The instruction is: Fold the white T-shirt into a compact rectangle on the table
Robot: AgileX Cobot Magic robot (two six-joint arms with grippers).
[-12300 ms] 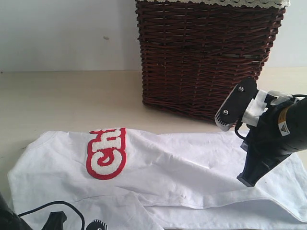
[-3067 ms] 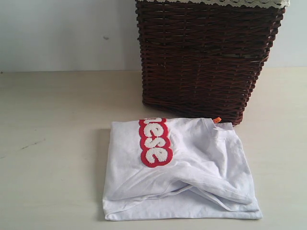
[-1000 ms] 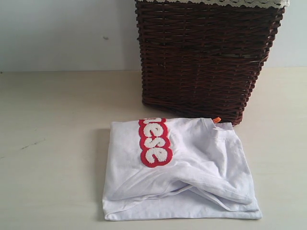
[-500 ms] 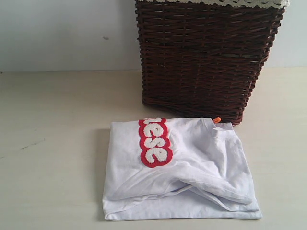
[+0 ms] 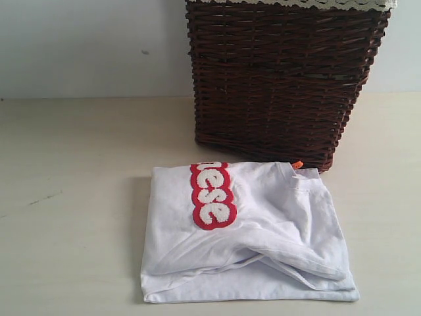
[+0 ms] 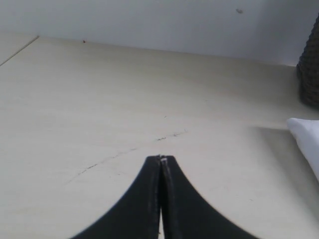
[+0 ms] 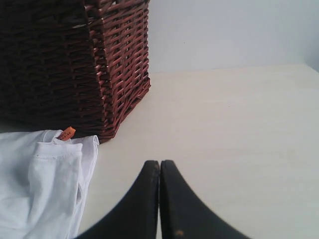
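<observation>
One white T-shirt [image 5: 276, 224] bearing one orange neck tag [image 5: 297, 164], one wicker basket [image 5: 283, 79], one table [image 5: 72, 164], and two grippers: one left gripper [image 6: 161, 158], one right gripper [image 7: 159, 163].

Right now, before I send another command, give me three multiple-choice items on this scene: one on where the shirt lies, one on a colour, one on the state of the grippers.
1. Where is the white T-shirt relative to the wicker basket?
A) inside it
B) on the table, in front of it
C) hung over its rim

2. The outline of the shirt's lettering is:
A) blue
B) red
C) green

3. The left gripper and right gripper are:
A) both open
B) both shut and empty
C) both shut on the shirt

Answers:
1 B: in the exterior view the folded shirt lies flat on the table at the basket's foot.
2 B: red borders the white letters.
3 B: each wrist view shows the fingertips pressed together over bare table, with no cloth between them.
</observation>
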